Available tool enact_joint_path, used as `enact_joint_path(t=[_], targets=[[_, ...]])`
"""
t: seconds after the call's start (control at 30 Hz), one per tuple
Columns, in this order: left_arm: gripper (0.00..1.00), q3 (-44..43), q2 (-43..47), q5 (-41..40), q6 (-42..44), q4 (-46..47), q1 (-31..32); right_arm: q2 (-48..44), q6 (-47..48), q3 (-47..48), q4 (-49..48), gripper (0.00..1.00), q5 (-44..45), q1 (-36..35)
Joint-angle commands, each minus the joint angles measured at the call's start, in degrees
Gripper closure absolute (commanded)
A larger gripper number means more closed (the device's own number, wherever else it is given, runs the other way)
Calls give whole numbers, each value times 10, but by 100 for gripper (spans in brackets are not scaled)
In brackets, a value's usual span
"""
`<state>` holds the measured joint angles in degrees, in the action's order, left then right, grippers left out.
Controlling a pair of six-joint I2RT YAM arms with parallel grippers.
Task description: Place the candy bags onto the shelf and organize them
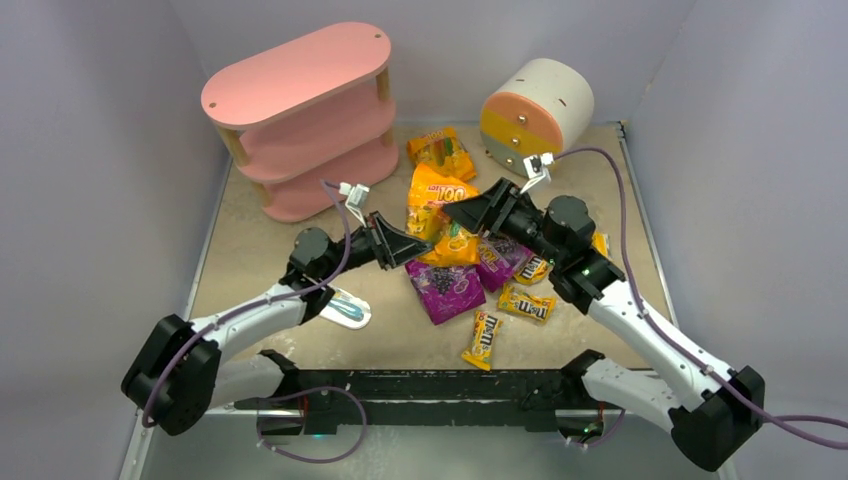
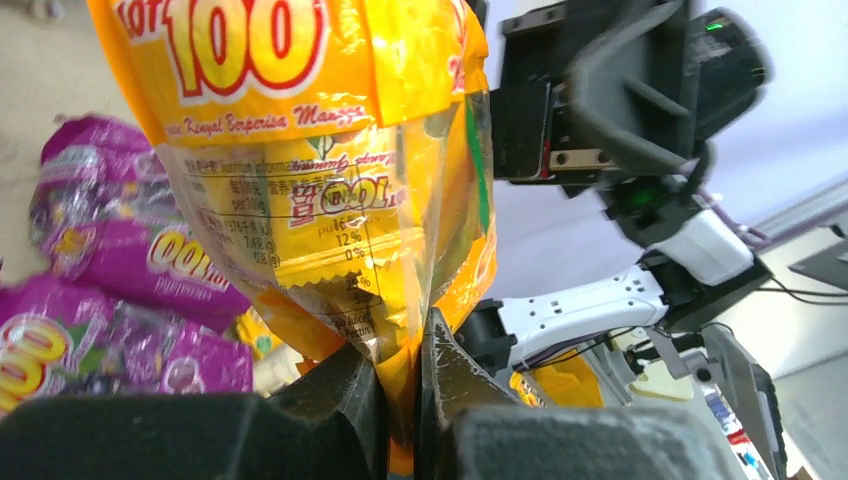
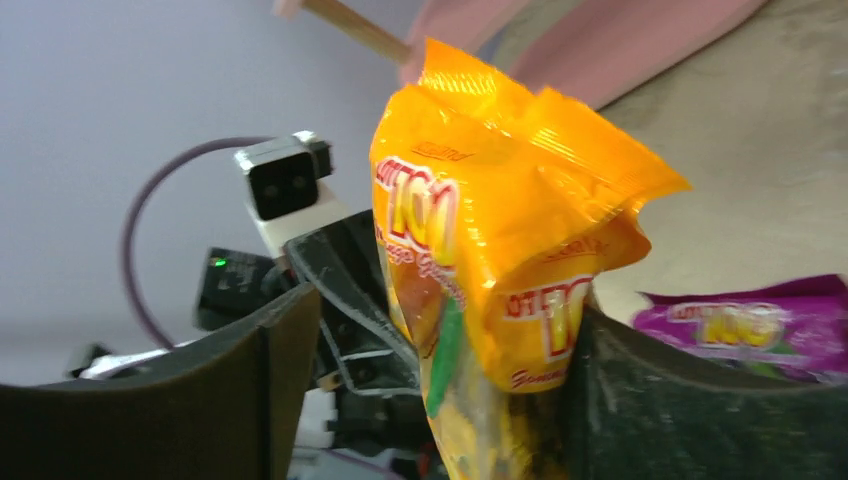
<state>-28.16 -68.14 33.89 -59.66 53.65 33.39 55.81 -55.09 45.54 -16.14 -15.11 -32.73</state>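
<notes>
**Orange bag pinched by the left tool, right tool spread around it**

Left tool (image 2: 400, 350) pressed together on the crimped end seam of one large orange candy bag (image 2: 330, 200); the bag rises straight out of that pinch. Right tool (image 3: 450, 310) spread wide, with the same bag standing between its fingers; the bag leans against one finger, the other is apart from it; no grip there, by the look of it.

Handling, as judged: glossy film, creased and dented, so soft and slippery; likely light, with loose sweets inside that slump toward the low end; held by one edge it will flop and swing. The flat crimped seam is the best purchase, being thin, ridged and without contents behind it; a pinch across the belly could slide off or crush what is inside.

Shelf (image 1: 300, 75) beyond the left tool and off to its left, well apart. Purple bags (image 1: 445, 290) lie on the counter (image 1: 260, 250) just nearer than both tools; M&M's packs (image 1: 527, 303) lie nearer than the right tool, beside its arm.
</notes>
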Motion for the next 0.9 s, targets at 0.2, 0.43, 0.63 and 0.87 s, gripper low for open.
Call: enact_joint_path(t=[0.2,0.43,0.63,0.87], targets=[[100,53,142,-235,99,-206,-8,-59,148,83,222,1,278,-13],[100,90,105,-251,91,-148,-140,-144,177,35,236,1,314,-13],[100,58,11,-276,103,-73,-193,-185,173,25,246,1,319,-13],[100,23,-86,-224,108,67,-241,-199,192,36,275,1,320,-13]])
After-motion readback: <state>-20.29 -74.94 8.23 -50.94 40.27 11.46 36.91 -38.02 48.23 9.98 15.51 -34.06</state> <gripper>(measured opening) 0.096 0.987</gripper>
